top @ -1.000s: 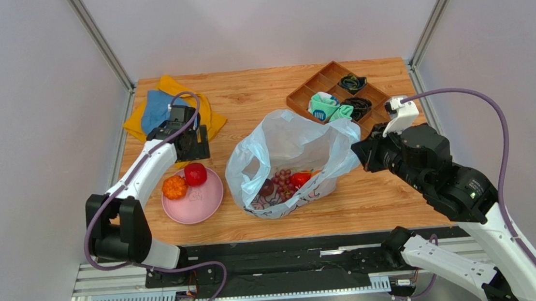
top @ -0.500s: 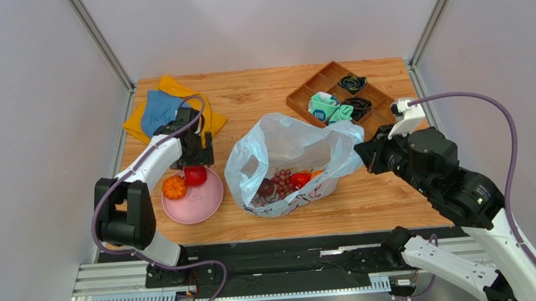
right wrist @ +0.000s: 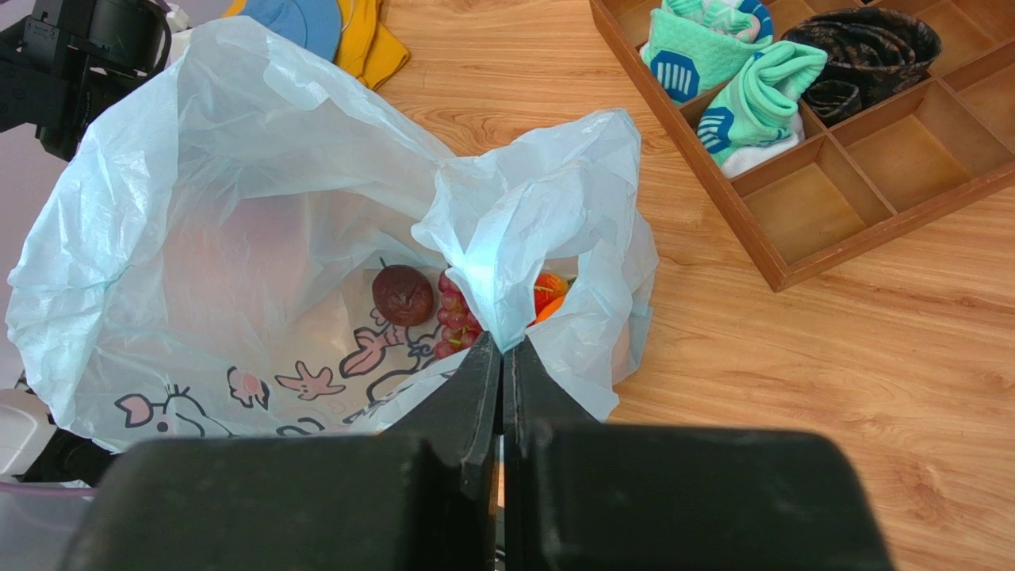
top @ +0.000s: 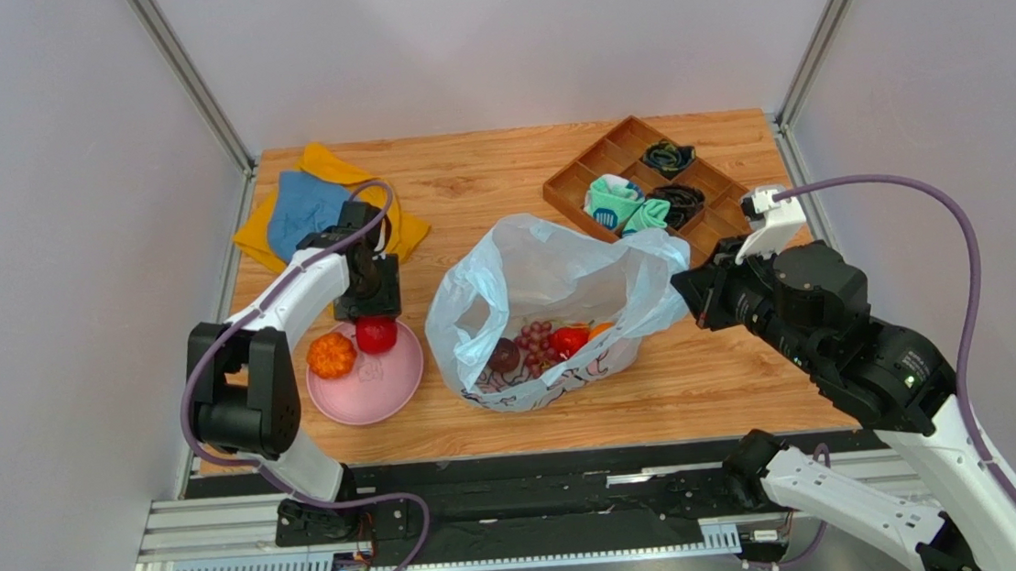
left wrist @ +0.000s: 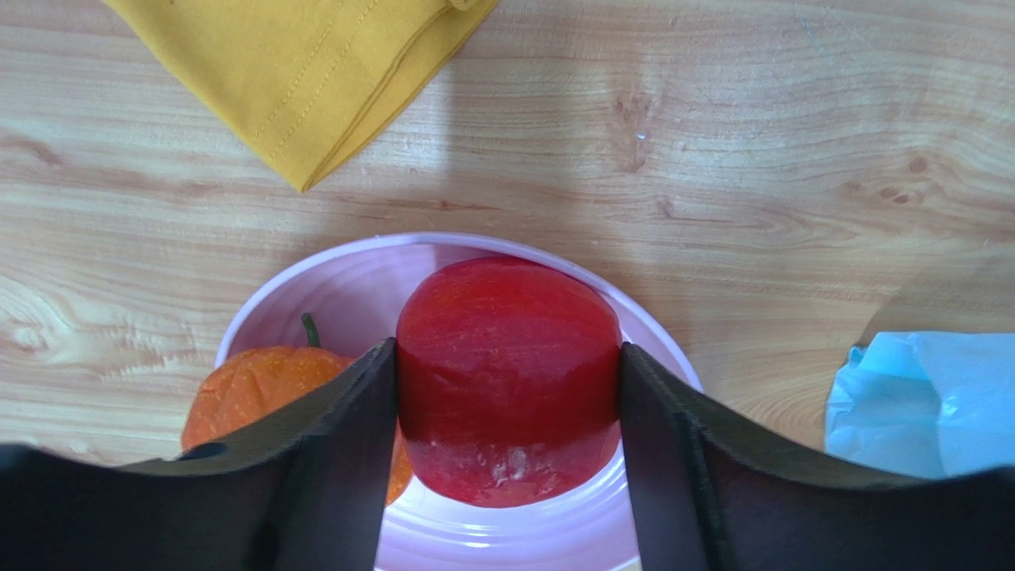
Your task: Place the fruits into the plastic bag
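A red apple (top: 374,335) and a small orange (top: 331,355) pumpkin lie on the pink plate (top: 401,385). My left gripper (top: 373,307) is over the plate. In the left wrist view its fingers press both sides of the red apple (left wrist: 509,363), which rests on the plate (left wrist: 312,289) beside the pumpkin (left wrist: 254,388). The pale blue plastic bag (top: 547,266) stands open at the middle. It holds a plum (right wrist: 403,294), grapes (right wrist: 454,314) and a red apple (top: 568,340). My right gripper (right wrist: 502,351) is shut on the bag's right rim (right wrist: 506,238) and holds it up.
A wooden divided tray (top: 571,178) with socks and dark items stands at the back right. A yellow cloth (top: 391,220) with a blue cloth (top: 299,200) on it lies at the back left, just behind my left gripper.
My left gripper has moved down a little and closed in on the red apple. My right gripper shifted slightly right, holding the bag rim.
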Robot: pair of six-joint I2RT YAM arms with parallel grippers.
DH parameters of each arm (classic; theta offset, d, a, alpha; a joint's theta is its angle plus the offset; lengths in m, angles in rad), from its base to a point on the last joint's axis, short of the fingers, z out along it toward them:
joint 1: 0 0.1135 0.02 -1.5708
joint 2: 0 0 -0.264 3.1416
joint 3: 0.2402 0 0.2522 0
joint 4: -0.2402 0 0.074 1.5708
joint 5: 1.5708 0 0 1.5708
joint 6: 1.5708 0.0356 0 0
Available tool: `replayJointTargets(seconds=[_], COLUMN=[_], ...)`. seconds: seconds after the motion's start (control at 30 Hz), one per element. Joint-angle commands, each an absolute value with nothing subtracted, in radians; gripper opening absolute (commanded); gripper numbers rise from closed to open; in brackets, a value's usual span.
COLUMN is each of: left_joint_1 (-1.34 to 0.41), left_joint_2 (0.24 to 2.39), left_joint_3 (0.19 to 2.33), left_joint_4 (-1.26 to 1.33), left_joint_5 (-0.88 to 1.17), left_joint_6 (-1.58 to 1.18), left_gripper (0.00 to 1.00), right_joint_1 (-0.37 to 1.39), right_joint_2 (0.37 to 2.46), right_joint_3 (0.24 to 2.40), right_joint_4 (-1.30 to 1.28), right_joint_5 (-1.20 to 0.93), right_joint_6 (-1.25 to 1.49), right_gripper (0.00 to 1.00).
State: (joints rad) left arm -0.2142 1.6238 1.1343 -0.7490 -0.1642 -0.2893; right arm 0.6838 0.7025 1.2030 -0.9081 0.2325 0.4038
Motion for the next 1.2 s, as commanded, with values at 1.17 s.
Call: replayJointTargets(seconds=[1.17], left_joint_1=[-0.518], left_joint_2=[0.638], left_joint_3=[0.956], left_joint_4=[-0.115], left_joint_5=[0.223], left_joint_6=[-0.534], left_gripper=[0.41], right_joint_1=[0.684], right_joint_2=[0.747], right_joint_3=[1.198], right_joint_4=[-0.937], right_joint_5=[0.262], right_joint_6=[0.422], right_gripper=[0.00])
